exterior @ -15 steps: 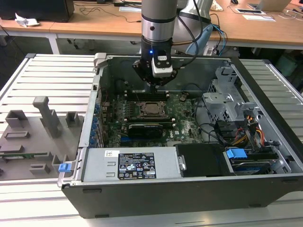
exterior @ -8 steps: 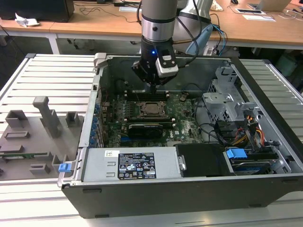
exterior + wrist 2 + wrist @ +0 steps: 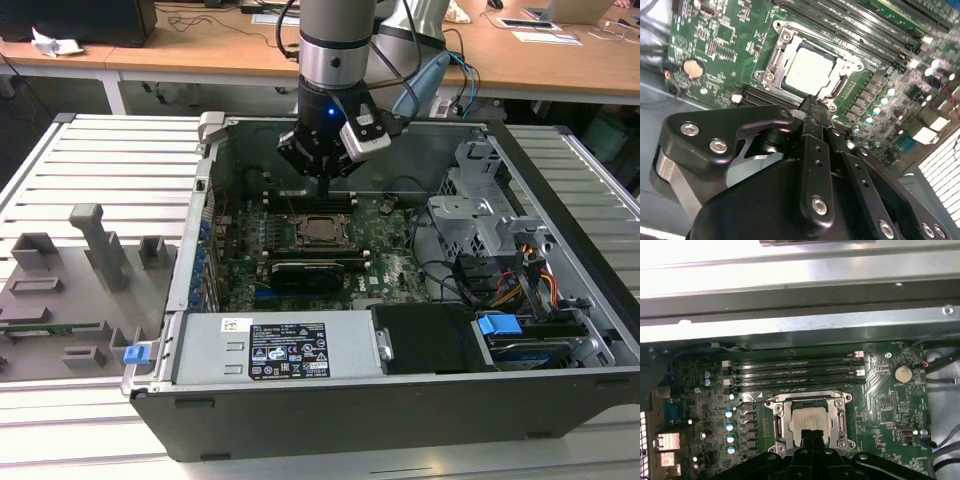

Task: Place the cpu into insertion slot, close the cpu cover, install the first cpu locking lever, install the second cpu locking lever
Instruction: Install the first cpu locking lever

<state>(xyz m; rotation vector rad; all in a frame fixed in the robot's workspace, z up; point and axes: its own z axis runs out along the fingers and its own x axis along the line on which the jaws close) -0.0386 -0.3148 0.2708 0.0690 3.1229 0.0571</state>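
Hanging inside the open computer case (image 3: pixel 400 410) in the exterior view, the gripper (image 3: pixel 323 180) points its closed fingers straight down. It is just above the cpu (image 3: pixel 322 230) and touches nothing.

In the second wrist view the gripper (image 3: pixel 813 102) hides one edge of the insertion slot (image 3: pixel 836 89). Its fingers are pressed together and hold nothing. The cpu (image 3: pixel 810 67) lies in the slot, and the cpu cover (image 3: pixel 776 57) lies flat around it.

In the first wrist view the gripper (image 3: pixel 812 436) hides one edge of the cpu (image 3: pixel 809 421).
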